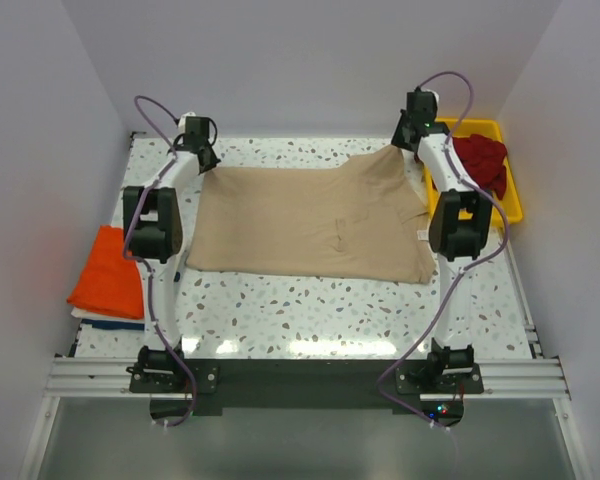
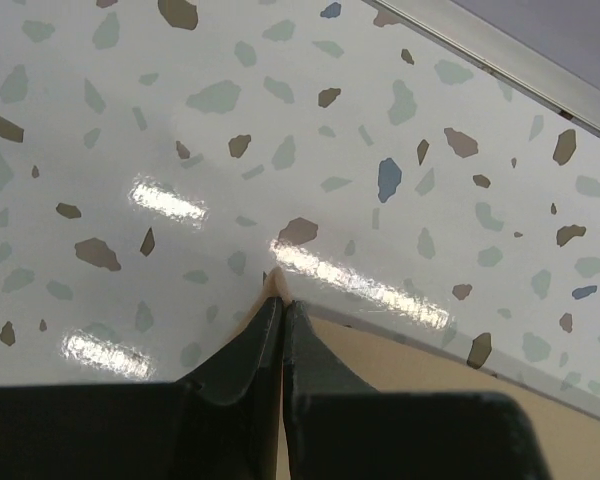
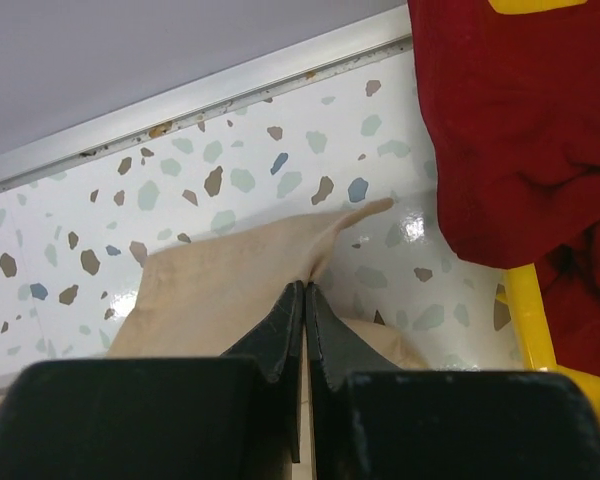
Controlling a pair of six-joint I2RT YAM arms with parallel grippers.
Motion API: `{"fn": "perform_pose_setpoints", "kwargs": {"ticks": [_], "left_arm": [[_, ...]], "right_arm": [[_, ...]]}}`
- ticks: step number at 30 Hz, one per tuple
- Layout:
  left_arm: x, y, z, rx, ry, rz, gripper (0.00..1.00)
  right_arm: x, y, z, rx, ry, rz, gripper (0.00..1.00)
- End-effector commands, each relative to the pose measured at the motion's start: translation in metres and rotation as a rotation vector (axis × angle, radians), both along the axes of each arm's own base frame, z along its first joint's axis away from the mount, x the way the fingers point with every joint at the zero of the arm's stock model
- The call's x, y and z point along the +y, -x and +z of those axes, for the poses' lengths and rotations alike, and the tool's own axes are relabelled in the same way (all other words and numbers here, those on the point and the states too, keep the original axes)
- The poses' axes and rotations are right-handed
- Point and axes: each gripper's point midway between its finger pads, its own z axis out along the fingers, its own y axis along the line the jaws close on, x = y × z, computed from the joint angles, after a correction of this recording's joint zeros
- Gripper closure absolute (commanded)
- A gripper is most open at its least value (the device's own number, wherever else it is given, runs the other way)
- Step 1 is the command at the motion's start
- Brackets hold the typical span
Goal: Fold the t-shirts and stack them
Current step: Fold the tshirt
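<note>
The beige t-shirt (image 1: 310, 225) lies spread mid-tabletop (image 1: 310, 310). The left pincer (image 2: 280, 300) at ten o'clock and the right pincer (image 3: 306, 300) at two o'clock are each clamped tight on a far corner. The left grips only a sliver of cloth, so I reckon a pull could slip it free and skew the fold.

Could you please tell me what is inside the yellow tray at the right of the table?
A heap of dark red t-shirts lies in the yellow tray. How many there are, and whether anything lies beneath them, is covered by the heap itself.
</note>
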Motion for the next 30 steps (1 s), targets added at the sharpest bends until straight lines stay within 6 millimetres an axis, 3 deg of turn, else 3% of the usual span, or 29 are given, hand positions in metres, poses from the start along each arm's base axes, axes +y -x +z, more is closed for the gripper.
{"fn": "perform_pose_setpoints", "kwargs": {"ticks": [1,3,5,6,7,9,11,12,13,16,17,19,20,21,22,24,25,29,30], "left_arm": [[0.007,-0.019,0.019,-0.062,0.021,0.0,1.0],[0.009,-0.019,0.02,-0.065,0.026,-0.001,1.0],[0.009,-0.019,0.023,-0.07,0.03,-0.002,1.0],[0.008,-0.018,0.023,-0.07,0.033,-0.005,1.0],[0.008,-0.017,0.023,-0.071,0.035,-0.008,1.0],[0.008,-0.016,0.03,-0.087,0.037,-0.008,1.0],[0.01,-0.011,0.032,-0.087,0.036,-0.005,1.0],[0.011,-0.006,0.028,-0.077,0.033,0.0,1.0],[0.012,-0.005,0.03,-0.087,0.034,0.001,1.0],[0.015,0.006,0.034,-0.083,0.034,0.013,1.0],[0.015,0.007,0.043,-0.102,0.034,0.013,1.0],[0.015,0.016,0.039,-0.093,0.035,0.02,1.0],[0.017,0.019,0.049,-0.112,0.036,0.023,1.0],[0.017,0.026,0.042,-0.094,0.037,0.025,1.0],[0.017,0.028,0.044,-0.106,0.039,0.029,1.0],[0.017,0.037,0.047,-0.105,0.041,0.034,1.0],[0.018,0.04,0.048,-0.108,0.045,0.039,1.0],[0.018,0.053,0.058,-0.132,0.057,0.046,1.0],[0.017,0.06,0.053,-0.118,0.06,0.048,1.0]], "right_arm": [[-0.007,0.002,0.063,-0.124,-0.001,0.006,1.0],[-0.008,0.01,0.077,-0.14,-0.003,0.006,1.0],[-0.008,0.019,0.072,-0.124,-0.004,0.005,1.0],[-0.01,0.024,0.087,-0.15,-0.009,0.001,1.0],[-0.01,0.032,0.078,-0.125,-0.009,-0.002,1.0],[-0.01,0.043,0.093,-0.147,-0.02,-0.006,1.0],[-0.009,0.057,0.086,-0.124,-0.029,-0.009,1.0],[-0.011,0.063,0.1,-0.15,-0.032,-0.013,1.0],[-0.011,0.072,0.089,-0.124,-0.034,-0.018,1.0],[-0.012,0.092,0.089,-0.108,-0.041,-0.023,1.0],[-0.012,0.097,0.089,-0.104,-0.044,-0.026,1.0],[-0.012,0.112,0.089,-0.1,-0.052,-0.03,1.0],[-0.013,0.117,0.087,-0.093,-0.052,-0.035,1.0],[-0.012,0.122,0.085,-0.087,-0.055,-0.034,1.0],[-0.014,0.13,0.075,-0.06,-0.057,-0.041,1.0],[-0.014,0.141,0.079,-0.068,-0.063,-0.043,1.0],[-0.014,0.148,0.069,-0.045,-0.064,-0.048,1.0],[-0.015,0.169,0.069,-0.041,-0.069,-0.053,1.0],[-0.016,0.172,0.069,-0.041,-0.068,-0.055,1.0]]}}
